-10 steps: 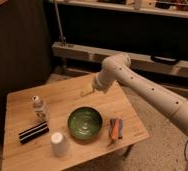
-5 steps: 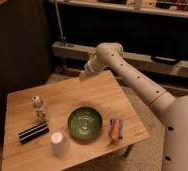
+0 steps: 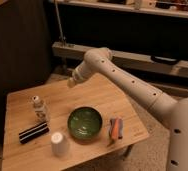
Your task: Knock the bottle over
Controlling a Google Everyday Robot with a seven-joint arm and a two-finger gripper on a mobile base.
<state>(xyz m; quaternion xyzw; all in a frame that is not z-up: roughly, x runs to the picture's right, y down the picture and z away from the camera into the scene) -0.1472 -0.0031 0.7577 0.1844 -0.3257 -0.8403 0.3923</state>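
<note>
Small clear plastic bottle with a white cap (image 3: 39,109) stands upright at the left of the wooden bench (image 3: 107,97), just above a flat black striped block (image 3: 33,133). I see the gripper (image 3: 72,82) hovering to its upper right, apart from it; whether it is spread or closed, I cannot tell.

One camera looks down at a slant on the wooden table (image 3: 104,97), far enough back to take in the whole top (the white body (image 3: 184,135) crowds in right of the table). It faces the shelving (image 3: 137,57) behind the table. The gripper (image 3: 71,83) hangs above the table's far edge.
</note>
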